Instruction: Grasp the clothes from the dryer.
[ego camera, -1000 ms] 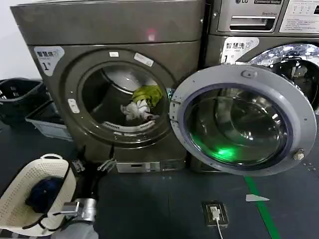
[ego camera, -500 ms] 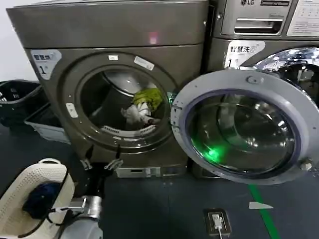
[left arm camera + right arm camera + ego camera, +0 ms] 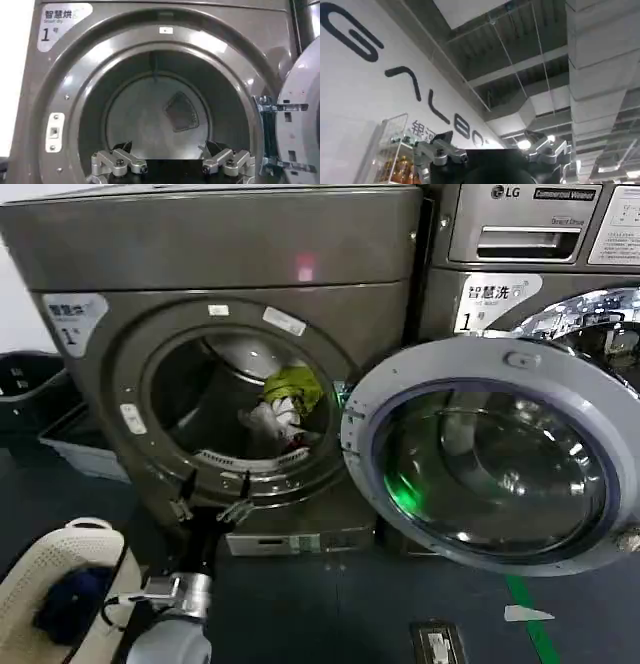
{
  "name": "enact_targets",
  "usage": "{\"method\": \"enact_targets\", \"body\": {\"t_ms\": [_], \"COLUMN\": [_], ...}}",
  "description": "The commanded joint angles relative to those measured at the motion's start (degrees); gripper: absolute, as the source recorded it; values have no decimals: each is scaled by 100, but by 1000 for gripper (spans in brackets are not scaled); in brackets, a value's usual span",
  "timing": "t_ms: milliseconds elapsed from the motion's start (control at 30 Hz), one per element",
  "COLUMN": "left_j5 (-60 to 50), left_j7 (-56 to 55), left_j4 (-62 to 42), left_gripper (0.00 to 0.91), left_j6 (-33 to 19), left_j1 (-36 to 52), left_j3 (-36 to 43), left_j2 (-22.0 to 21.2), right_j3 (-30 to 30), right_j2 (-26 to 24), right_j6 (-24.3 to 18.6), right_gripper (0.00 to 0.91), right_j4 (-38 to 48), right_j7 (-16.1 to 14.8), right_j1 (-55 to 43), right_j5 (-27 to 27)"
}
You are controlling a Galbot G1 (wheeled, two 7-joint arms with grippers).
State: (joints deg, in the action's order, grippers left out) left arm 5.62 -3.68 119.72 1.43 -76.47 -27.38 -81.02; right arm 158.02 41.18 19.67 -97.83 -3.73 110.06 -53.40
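1 dryer (image 3: 215, 334) stands with its round doorway uncovered; its round glass door (image 3: 495, 459) is swung fully to the right of the doorway. 1 bundle of clothes (image 3: 283, 409) lies inside the drum, toward the right side of the doorway: 1 yellow-green garment on top, 1 white garment with a red patch beneath it.

The left pincer (image 3: 213, 496) hangs just in front of the doorway's lower rim, below and left of the clothes, fingers spread wide and holding nothing. The right pincer (image 3: 492, 150) points up at the ceiling, fingers spread and empty.

1 LG machine (image 3: 540, 254) stands right of the dryer. 1 white basket (image 3: 60, 569) holding 1 dark navy cloth (image 3: 65, 604) sits on the dark floor (image 3: 340, 604) left of the dryer's base; 2 further bins (image 3: 40, 409) stand behind it. Green tape marks the floor below the door.
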Motion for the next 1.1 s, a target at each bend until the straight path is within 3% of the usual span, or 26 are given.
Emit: {"method": "enact_targets", "body": {"t_ms": [33, 233, 600, 667, 1100], "left_j5": [21, 31, 56, 117, 218], "left_j7": [0, 13, 54, 52, 82], "left_j4": [-82, -71, -217, -457, -2773], "left_gripper": [907, 907, 907, 907, 907], "left_j6": [2, -19, -35, -43, -69], "left_j1": [82, 112, 216, 516, 2828], "left_j3": [33, 47, 6, 25, 340], "left_j2": [-4, 5, 96, 107, -39], "right_j3": [46, 290, 68, 37, 149], "right_j2": [1, 7, 88, 114, 10], "right_j6": [2, 4, 28, 51, 194], "right_gripper": [907, 907, 907, 907, 907], "right_j4": [-19, 27, -4, -18, -10], "right_j7": [9, 6, -10, -84, 55], "right_j1": [36, 244, 2, -14, 111], "right_j5": [-34, -142, -26, 207, 448]}}
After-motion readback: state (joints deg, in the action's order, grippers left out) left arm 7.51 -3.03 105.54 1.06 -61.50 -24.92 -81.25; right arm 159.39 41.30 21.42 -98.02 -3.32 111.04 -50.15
